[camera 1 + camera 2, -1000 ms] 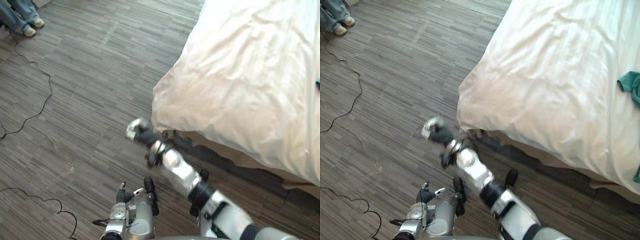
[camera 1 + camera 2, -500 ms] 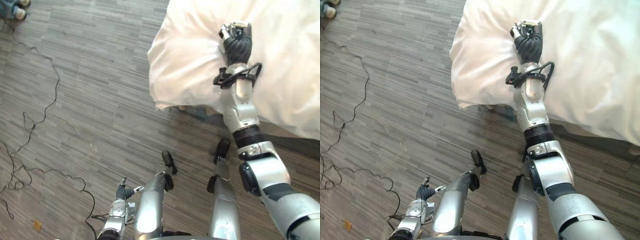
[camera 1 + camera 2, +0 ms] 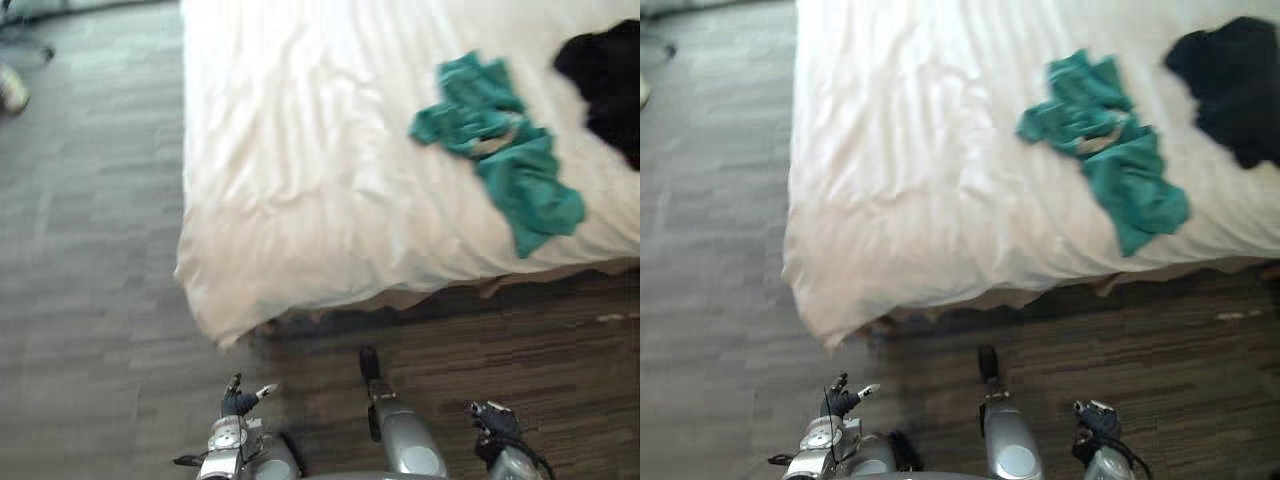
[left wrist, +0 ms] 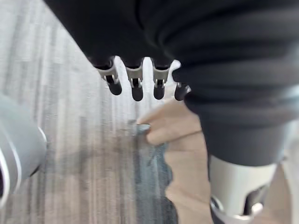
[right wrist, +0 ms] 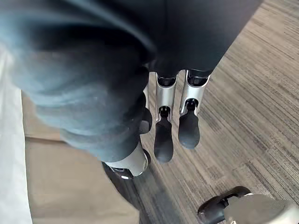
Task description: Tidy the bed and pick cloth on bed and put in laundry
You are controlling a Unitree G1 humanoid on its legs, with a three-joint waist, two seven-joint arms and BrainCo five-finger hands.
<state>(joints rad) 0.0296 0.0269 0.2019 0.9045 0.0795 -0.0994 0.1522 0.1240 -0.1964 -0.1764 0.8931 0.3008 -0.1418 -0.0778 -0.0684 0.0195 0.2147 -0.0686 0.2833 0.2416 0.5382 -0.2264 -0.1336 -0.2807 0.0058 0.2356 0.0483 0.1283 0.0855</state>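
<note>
The left hand hangs low over the floor, fingers straight, holding nothing. On the white bed lies a teal cloth, with a black cloth near its right. The right hand hangs low, fingers relaxed and empty.

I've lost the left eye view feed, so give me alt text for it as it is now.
A teal cloth lies crumpled on the white bed, with a black cloth to its right at the picture's edge. The left hand and right hand hang low over the wood floor in front of the bed, both open and empty.
</note>
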